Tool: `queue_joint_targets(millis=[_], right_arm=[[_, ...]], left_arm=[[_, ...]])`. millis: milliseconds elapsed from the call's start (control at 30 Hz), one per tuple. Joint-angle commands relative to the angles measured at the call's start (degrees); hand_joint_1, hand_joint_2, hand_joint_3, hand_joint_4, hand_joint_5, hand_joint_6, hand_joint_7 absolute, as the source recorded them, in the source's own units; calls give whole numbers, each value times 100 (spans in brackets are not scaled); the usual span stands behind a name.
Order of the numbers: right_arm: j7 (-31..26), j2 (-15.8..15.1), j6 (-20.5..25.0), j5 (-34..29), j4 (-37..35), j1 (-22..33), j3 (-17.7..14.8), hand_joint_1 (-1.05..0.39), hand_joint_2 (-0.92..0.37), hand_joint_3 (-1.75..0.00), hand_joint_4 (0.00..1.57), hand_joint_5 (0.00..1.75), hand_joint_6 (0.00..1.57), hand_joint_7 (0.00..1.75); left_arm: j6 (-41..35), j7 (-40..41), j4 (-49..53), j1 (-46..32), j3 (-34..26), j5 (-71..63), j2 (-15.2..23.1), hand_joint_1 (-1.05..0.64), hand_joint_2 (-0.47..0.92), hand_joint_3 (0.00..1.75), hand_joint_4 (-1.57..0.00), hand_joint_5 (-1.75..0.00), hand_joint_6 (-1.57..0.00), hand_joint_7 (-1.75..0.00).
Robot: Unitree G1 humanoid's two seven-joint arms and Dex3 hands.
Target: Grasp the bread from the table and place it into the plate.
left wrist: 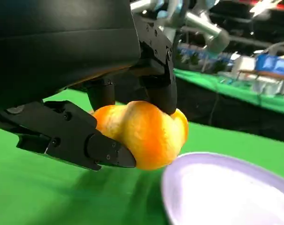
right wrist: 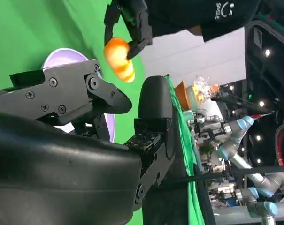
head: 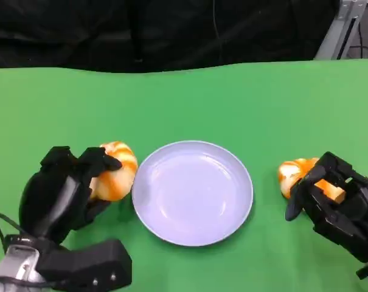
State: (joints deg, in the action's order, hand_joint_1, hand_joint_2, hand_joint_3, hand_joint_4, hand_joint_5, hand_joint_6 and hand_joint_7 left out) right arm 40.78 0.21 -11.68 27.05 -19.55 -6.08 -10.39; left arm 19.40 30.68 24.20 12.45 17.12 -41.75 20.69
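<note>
Left hand (head: pixel 68 191) gripping bread (head: pixel 114 170) beside plate (head: pixel 193 193), right hand (head: pixel 336 198) half hiding second bread (head: pixel 293 173), grip unclear

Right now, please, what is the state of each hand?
Left hand: holding a bread, lifted just beside the plate.
Right hand: fingers closed above the other bread, on the table.

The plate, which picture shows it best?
The head view: the whole round plate lies in sight on the green table, a bread at either side. The left wrist view catches just part of its rim. The right wrist view shows a sliver behind the right hand.
</note>
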Motion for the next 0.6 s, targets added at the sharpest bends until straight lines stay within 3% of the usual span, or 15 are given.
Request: queue_joint_targets(millis=[33,600], right_arm=[[-19,-47,-37,19,-26,-12,-21,-4,-84,-73,57,175,56,138],[-6,-56,-80,9,-48,-20,-11,-1,-85,-75,58,175,54,141]], left_arm=[[-143,-36,-302,-150,-100,-72,122,-9,92,37,-32,-166,-39,-133],[31,49,-1454,-590,-201,-346,98,-11,92,36,-38,-159,-43,-130]])
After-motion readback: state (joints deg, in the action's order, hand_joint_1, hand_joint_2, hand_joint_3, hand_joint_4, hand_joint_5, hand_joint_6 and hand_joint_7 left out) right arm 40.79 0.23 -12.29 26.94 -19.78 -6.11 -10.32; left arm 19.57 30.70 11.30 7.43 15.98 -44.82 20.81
